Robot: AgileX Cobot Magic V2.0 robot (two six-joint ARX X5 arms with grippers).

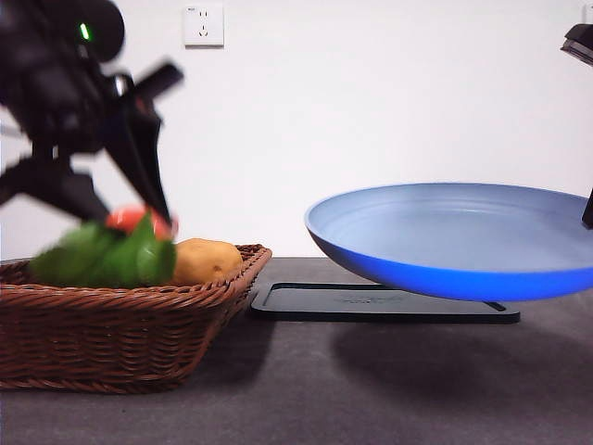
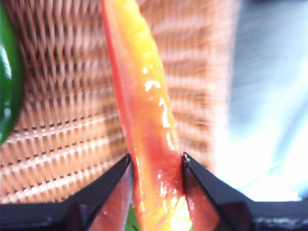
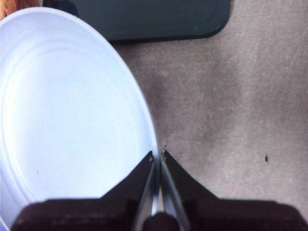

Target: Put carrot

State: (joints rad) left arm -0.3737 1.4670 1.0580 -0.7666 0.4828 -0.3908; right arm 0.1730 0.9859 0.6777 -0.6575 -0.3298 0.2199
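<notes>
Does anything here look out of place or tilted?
Yes. The blue plate is not on the table: the right gripper holds its rim, so it hangs tilted above the black mat. The left gripper grips the carrot over the wicker basket.

A basket (image 1: 111, 324) holding a green pepper and a potato (image 1: 206, 260) is set left of a plate (image 1: 454, 241) held above a mat (image 1: 371, 303).
</notes>
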